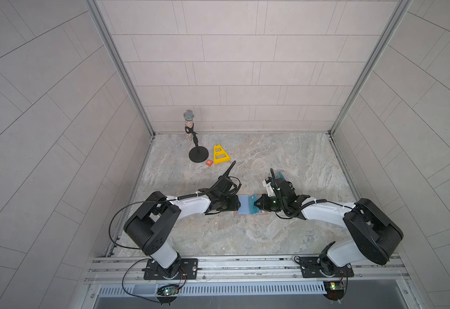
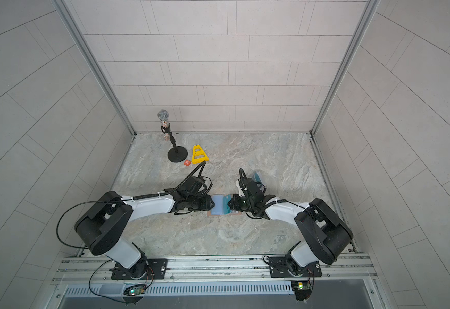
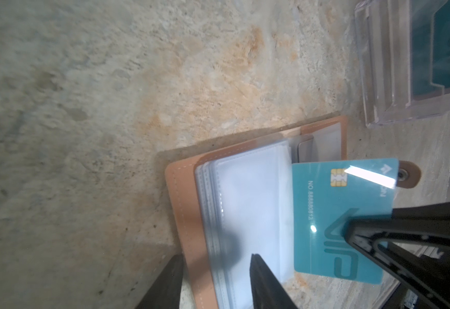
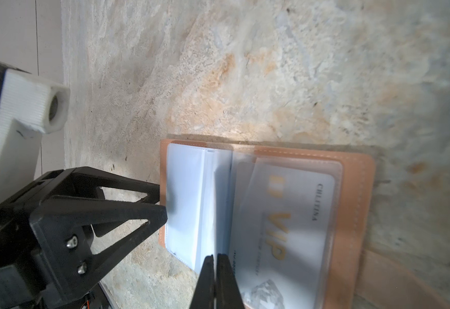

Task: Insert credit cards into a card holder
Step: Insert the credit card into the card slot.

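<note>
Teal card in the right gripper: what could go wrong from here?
The right gripper pinches the teal card by one edge; it may pivot at a pocket mouth.
The clear sleeves fan loosely; the card could slip between two.
The left gripper is open, so the card holder might slide under a push.

Booth walls [image 1: 245,67]: pale grey rectangular tiles on three sides, with aluminium corner posts [image 1: 120,67] where the back meets the sides. Work surface [image 1: 285,160] is marble-look stone, grey with rusty veins (orange patches clearest in the wrist views). Slotted aluminium rail [image 1: 245,263] along the front edge. Light is even, shadows soft.
</note>
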`<state>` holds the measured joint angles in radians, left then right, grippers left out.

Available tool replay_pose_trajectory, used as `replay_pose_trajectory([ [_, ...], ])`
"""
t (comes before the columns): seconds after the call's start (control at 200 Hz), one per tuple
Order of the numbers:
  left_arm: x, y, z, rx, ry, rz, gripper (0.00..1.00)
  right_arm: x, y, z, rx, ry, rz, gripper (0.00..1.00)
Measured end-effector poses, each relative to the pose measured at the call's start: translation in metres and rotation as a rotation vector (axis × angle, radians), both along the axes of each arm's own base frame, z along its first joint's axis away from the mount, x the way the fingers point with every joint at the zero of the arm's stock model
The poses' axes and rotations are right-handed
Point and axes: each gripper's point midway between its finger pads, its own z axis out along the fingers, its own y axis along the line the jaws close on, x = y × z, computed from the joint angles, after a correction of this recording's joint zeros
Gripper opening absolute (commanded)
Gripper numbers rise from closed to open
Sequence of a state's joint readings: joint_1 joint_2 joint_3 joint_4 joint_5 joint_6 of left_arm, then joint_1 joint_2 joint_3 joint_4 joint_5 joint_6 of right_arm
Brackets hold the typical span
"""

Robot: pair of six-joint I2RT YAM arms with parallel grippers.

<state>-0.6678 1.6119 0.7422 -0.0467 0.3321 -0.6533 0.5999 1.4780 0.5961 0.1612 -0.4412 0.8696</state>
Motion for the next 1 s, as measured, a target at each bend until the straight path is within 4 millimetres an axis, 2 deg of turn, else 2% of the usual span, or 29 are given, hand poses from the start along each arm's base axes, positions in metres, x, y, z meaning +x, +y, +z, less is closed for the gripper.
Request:
replay_pose_trajectory([
  [0.48, 0.000, 0.001, -0.001, 0.007, -0.002, -0.003, 0.44, 0.009, 0.011, 0.002, 0.070, 0.003, -0.025, 0.00],
  [1.001, 0.001, 0.002, -0.002, 0.015, -0.007, 0.002, 0.44, 0.005, 0.007, -0.008, 0.075, 0.004, -0.040, 0.00],
])
